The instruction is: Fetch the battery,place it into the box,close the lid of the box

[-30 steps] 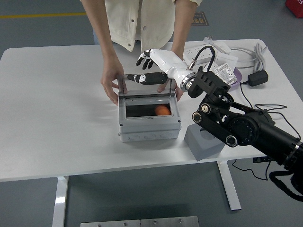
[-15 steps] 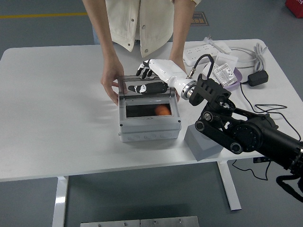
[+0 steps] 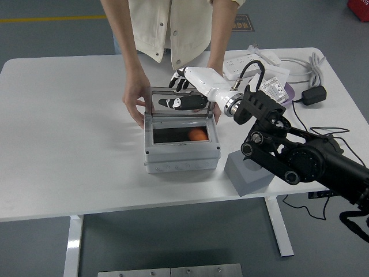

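I've got my right hand [image 3: 183,91] out over the far side of the box [image 3: 181,144], fingers spread and relaxed, gripping nothing; the fingertips [image 3: 177,84] show past the top edge of the clear lid [image 3: 177,105], and the thumb shows through the pane, which stands nearly upright on its hinge along the box's far rim. The battery [image 3: 198,134], an orange rounded thing, sits inside the box toward its right end, below and just nearer to me than my hand, not touching it. It looks blurred through the opening, so I can't call its long axis or which way it points. The box itself is a grey rectangular case, long side running left to right across the white table [image 3: 69,127]. A person [image 3: 173,23] stands at the far side: one hand [image 3: 136,101] rests against the box's far left corner beside the lid, the other hand [image 3: 214,109] is down behind the far right corner, partly hidden by my wrist. A grey block [image 3: 247,173] sits just right of the box, under my forearm. Further right I see a power strip [image 3: 245,64] and a black adapter [image 3: 313,95] with cables.
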Controlling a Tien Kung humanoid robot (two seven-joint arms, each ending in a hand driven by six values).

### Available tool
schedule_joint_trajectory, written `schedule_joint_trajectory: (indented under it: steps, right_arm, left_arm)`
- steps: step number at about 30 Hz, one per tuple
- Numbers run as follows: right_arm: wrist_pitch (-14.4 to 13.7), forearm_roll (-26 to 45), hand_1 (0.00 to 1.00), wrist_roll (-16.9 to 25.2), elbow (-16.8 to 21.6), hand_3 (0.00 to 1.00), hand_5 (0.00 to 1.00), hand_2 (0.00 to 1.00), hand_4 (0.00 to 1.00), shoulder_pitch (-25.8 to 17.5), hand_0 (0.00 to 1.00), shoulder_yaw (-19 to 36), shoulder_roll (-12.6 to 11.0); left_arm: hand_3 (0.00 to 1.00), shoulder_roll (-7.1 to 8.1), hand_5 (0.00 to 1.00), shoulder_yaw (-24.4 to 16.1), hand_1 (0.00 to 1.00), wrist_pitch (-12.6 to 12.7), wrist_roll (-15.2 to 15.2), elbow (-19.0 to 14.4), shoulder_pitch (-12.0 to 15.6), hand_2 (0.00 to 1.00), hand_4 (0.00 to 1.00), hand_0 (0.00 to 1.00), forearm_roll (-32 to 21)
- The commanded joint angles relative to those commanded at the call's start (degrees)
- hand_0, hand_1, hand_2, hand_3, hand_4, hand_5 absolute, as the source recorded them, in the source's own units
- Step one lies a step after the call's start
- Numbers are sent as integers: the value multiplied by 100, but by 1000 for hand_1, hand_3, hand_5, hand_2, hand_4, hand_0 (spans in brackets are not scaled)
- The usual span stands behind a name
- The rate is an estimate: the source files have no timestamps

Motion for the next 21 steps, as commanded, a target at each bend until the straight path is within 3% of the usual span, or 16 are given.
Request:
schedule_joint_trajectory:
  steps: [21]
  right_arm:
    - [28,139,520,-10,-68,604,716,504,920,246,612,10,-67]
  left_arm:
    - [498,8,2,37,756,-34,-4,0,-36,602,52,596,-23]
